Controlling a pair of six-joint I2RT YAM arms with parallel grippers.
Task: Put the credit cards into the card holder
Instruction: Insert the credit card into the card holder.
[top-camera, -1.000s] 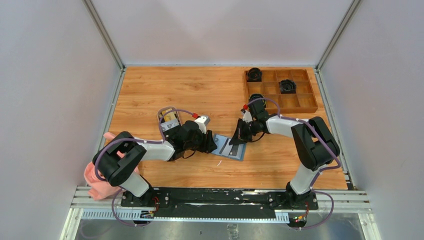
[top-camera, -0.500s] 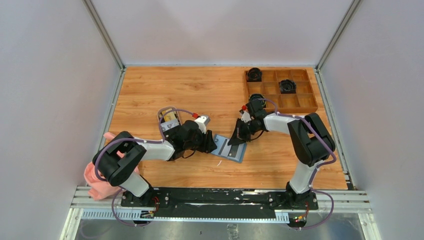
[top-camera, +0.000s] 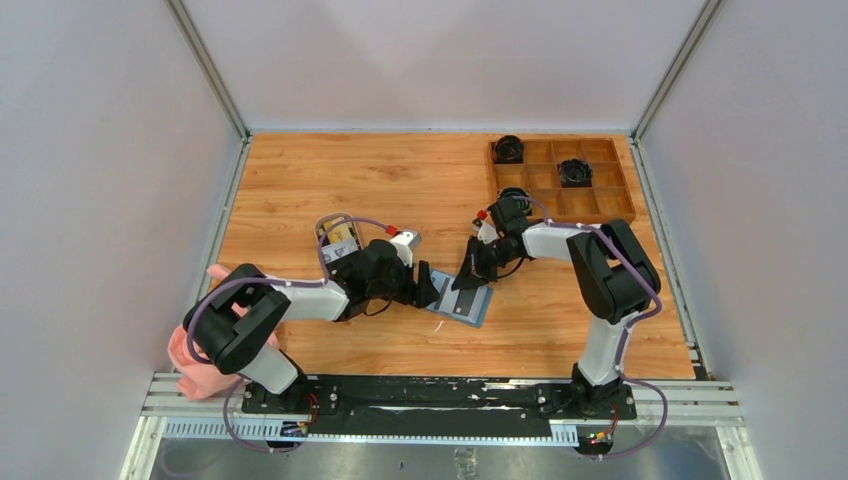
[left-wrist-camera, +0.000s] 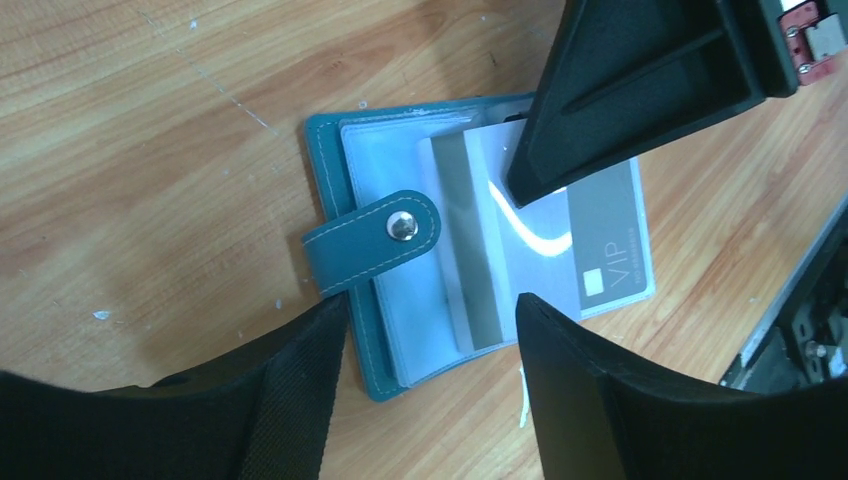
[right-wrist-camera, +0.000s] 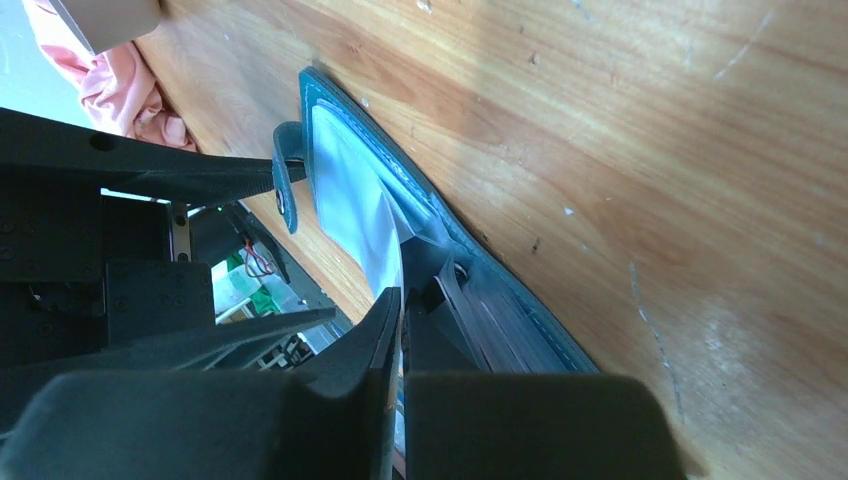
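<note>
Two claws work the card holder (left-wrist-camera: 360, 240): the left claw (left-wrist-camera: 428, 305) gapes astride it, the right claw (left-wrist-camera: 515, 190), closed, pinches the edge of its clear pocket. Unpinned, we expect the holder could skid.

We see a tabletop (left-wrist-camera: 150, 150) of wood grain with a light sheen, scuffed by fine scratches and white flecks. The card holder (left-wrist-camera: 325, 190) looks like matt teal leather with pale stitching. Its snap (left-wrist-camera: 402, 228) is shiny metal, and its pockets (left-wrist-camera: 395, 310) are clear, glossy plastic catching glare. The card (left-wrist-camera: 600, 240) is smooth grey plastic with a silvery stripe. The fingers (left-wrist-camera: 620, 400) are matt black plastic. By the near left corner lies soft pink cloth (top-camera: 190, 355).
</note>
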